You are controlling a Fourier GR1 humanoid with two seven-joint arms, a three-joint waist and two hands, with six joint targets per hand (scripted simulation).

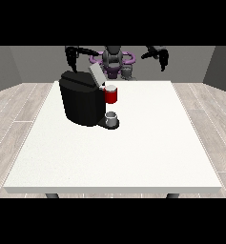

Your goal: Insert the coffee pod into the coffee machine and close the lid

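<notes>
A black coffee machine (pixel 81 102) stands on the left half of the white table (pixel 133 147). Its grey lid (pixel 96 74) is tilted up and open at the top. A red head (pixel 111 95) juts from its front, above a small grey cup (pixel 112 117) on the machine's base. I cannot make out a coffee pod on its own. The hand at the view's left (pixel 72 58) hangs raised behind the machine, above its top. Raised well off to the right of the machine is the hand at the view's right (pixel 161 56). Neither hand touches anything.
The robot's torso (pixel 113 59) sits behind the table's far edge. Grey walls close the back, and wooden floor surrounds the table. The table's right half and front are bare white surface.
</notes>
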